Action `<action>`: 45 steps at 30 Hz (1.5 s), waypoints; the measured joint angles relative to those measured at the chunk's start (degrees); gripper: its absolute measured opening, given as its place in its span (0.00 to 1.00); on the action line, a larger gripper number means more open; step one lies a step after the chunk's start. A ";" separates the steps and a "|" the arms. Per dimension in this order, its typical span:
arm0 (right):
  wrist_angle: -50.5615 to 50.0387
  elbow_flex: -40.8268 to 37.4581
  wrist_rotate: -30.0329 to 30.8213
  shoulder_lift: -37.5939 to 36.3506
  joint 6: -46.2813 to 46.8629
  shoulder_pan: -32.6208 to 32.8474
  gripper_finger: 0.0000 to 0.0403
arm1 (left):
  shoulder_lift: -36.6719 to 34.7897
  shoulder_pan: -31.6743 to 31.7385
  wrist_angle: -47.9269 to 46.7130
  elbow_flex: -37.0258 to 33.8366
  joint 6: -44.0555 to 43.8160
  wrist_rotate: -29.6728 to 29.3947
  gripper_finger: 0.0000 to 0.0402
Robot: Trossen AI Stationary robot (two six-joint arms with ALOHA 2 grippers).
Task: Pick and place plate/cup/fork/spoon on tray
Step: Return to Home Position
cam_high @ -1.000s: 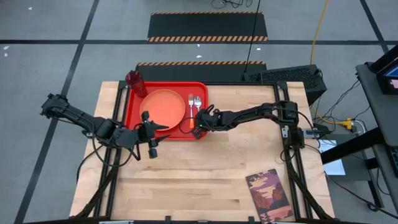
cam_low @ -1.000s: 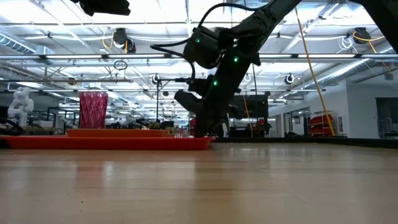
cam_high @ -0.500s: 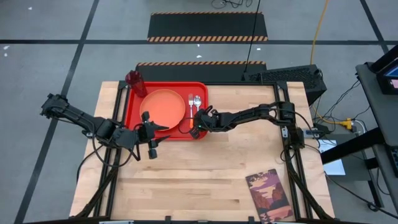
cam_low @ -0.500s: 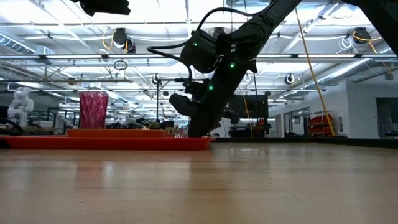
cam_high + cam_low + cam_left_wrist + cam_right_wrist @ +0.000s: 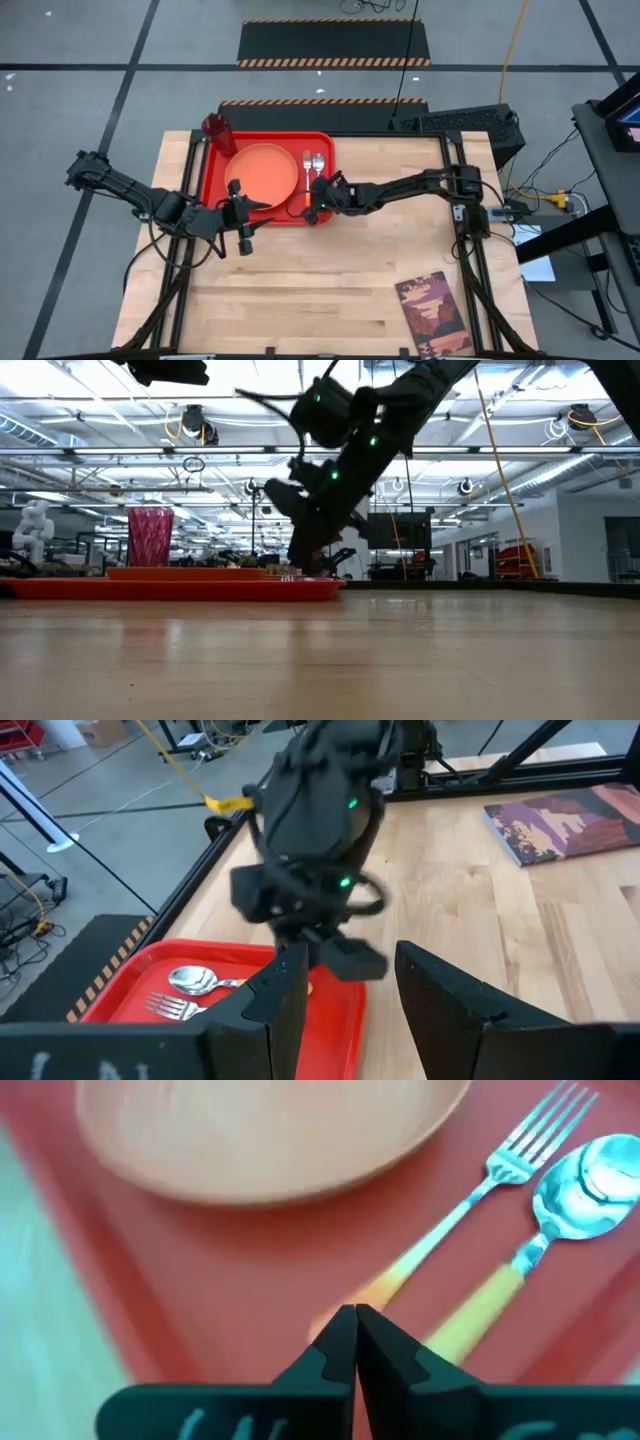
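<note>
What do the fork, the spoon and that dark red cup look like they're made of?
The fork and the spoon have shiny silver heads that catch the light, likely polished metal, on matte orange handles, probably plastic. The cup looks like translucent red plastic with a faceted pattern, since light passes through it; glass cannot be ruled out.
</note>
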 joint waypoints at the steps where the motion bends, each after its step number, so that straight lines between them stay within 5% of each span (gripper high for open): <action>1: -0.67 -0.09 -0.06 -0.98 -1.45 0.60 0.00 | 0.00 0.00 -0.02 0.00 0.00 0.00 0.39; 17: -4.59 -2.35 0.27 -20.39 -23.49 17.33 0.00 | 0.00 -1.59 -0.35 0.00 -5.19 0.45 0.39; 24: 12.99 -20.23 0.23 -30.46 -27.35 24.40 0.00 | 1.14 -4.63 1.83 -1.50 -4.79 1.31 0.39; 36: 39.47 -52.51 -1.51 -48.77 -24.43 26.26 0.00 | 0.67 -3.66 28.04 -17.13 5.96 6.37 0.39; 45: 54.86 -66.91 -4.78 -57.21 -30.62 25.58 0.00 | -5.78 0.08 29.00 -23.44 7.20 11.79 0.39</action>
